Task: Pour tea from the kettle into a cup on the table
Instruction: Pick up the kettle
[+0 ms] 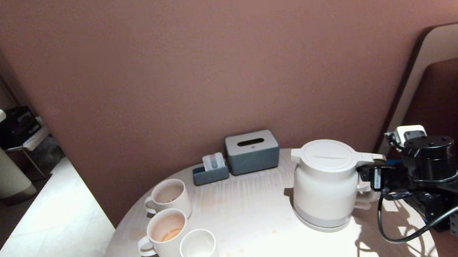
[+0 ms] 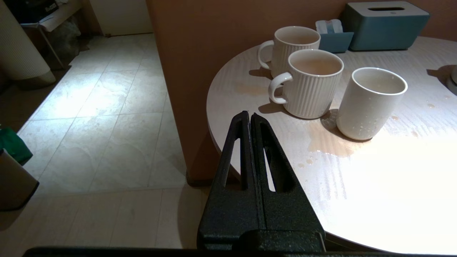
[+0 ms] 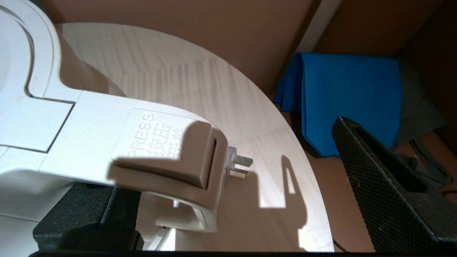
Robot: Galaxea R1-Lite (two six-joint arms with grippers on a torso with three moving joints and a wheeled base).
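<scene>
The white kettle [image 1: 325, 182] stands on its round base at the right of the round pale table [image 1: 254, 218]. My right gripper [image 1: 368, 181] is at the kettle's angular handle [image 3: 157, 142], open, with the handle between its wide-apart jaws [image 3: 228, 153]; one finger [image 3: 385, 192] stands clear of the handle. The small smooth white cup [image 1: 200, 255] stands near the table's front left. A tea puddle [image 2: 332, 142] lies beside the cup [image 2: 371, 101]. Tea inside the kettle is hidden. My left gripper [image 2: 250, 116] is shut and empty, off the table's left edge.
Two ribbed handled mugs [image 1: 167, 236] [image 1: 169, 197] stand behind the cup; the nearer holds a little reddish-brown liquid. A grey tissue box [image 1: 253, 151] and small holder [image 1: 210, 171] sit by the wall. A white plug [image 3: 237, 166] lies behind the handle. Blue cloth [image 3: 342, 96] lies beyond the table's right edge.
</scene>
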